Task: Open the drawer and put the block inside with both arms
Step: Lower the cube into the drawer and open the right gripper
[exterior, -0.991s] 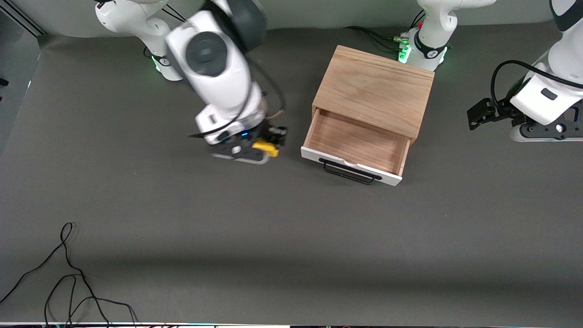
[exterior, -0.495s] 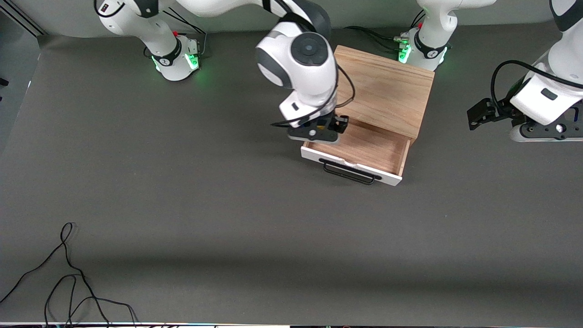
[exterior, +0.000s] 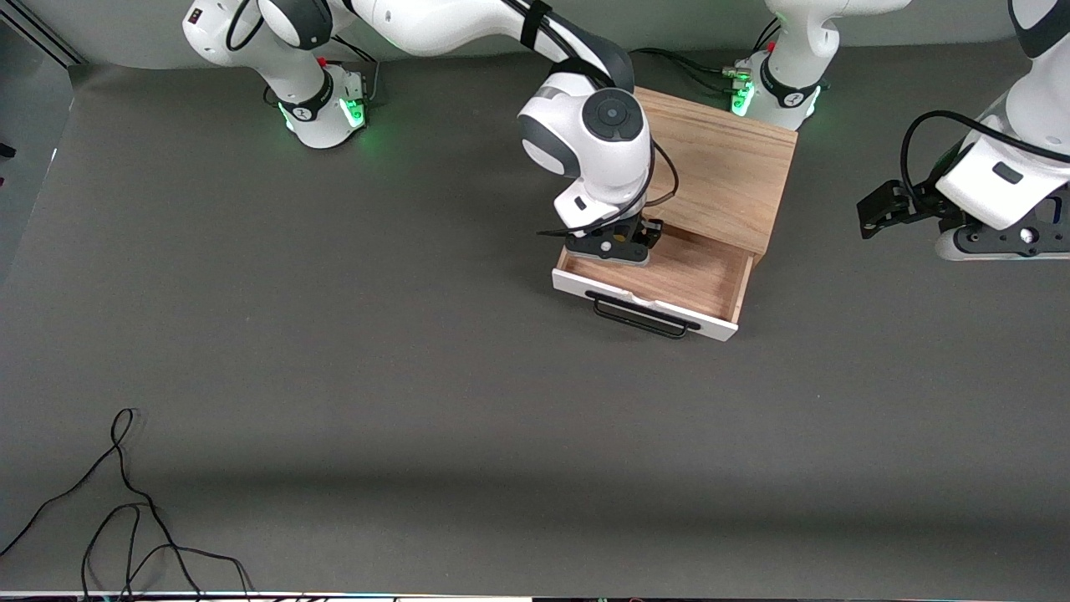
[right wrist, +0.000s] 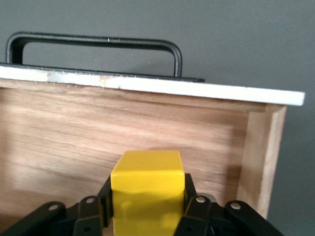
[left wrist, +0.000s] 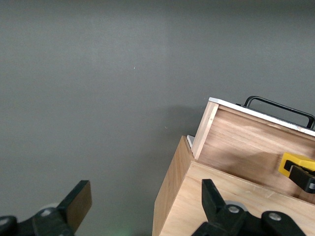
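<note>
Inventory of the scene, by kind:

- Robot arms: two. Each rises from its own white base with a green light, giving two bases.
- Grippers: two, one per arm: the right gripper and the left gripper. Each has two black fingers.
- Wooden boxes: one, the light-oak box.
- Drawers: one, the drawer, fitted to that box.
- Handles: one, the black wire handle, on the white drawer front.
- Blocks: one, the yellow block.
- Tables: one, the grey table.
- Loose cables on the table surface: one tangle, the black cable, whose separate strands cannot be counted.
</note>
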{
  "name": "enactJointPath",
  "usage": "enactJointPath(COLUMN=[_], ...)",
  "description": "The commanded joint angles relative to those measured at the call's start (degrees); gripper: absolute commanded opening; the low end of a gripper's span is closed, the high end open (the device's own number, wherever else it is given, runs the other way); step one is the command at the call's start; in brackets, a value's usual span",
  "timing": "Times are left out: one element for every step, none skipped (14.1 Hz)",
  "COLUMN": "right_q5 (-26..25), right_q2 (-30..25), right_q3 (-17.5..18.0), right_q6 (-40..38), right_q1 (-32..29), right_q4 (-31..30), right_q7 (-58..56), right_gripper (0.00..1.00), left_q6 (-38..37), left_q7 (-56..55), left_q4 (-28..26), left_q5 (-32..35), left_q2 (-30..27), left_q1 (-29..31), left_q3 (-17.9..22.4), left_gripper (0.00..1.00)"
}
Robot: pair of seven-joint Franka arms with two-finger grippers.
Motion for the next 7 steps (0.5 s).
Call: enactJointPath(right_q5=[-0.31, -0.31, -0.39, -0.39, -0.31, -0.31, -0.39], right_q2=[1.62, 1.97, 2.23, 2.32, 2.5, 2.85, 3.02], right_q3=[-0.9, -0.9, -0.9, -0.9, -0.9, -0.9, -0.9], right_q6=[0.18, 0.18, 0.18, 0.18, 0.18, 0.18, 0.18], right_q1=[1.06, 1.41, 1.85, 1.85, 1.85, 1.94, 2.2], right_q4=[2.36, 2.28, 2.19, 2.1, 2.01, 2.01, 2.01], right_q7=[2.24, 2.24, 2.42, 2.42, 2.51, 2.51, 2.68], right_gripper=[0.0, 0.0, 0.02, 0.03, 0.14, 0.33, 0.7], left_q6=[-0.85, -0.76, -0.76, -0.76, -0.76, -0.76, -0.76], left_q7=[1.06, 1.06, 1.06, 1.06, 1.06, 1.06, 1.06], left_q4=[0.0, 0.0, 0.0, 0.0, 0.0, 0.0, 0.0], left_q5=[0.26, 0.26, 0.26, 0.26, 0.26, 0.26, 0.26], left_q2=[-0.5, -0.5, -0.5, -0.5, -0.5, -0.5, -0.5], left_q1=[0.28, 0.28, 0.28, 0.28, 0.28, 0.28, 0.28], left_q3=[-0.13, -0.13, -0.04, -0.04, -0.13, -0.04, -0.04], left_gripper=[1.0, 1.0, 1.0, 1.0, 1.0, 1.0, 1.0])
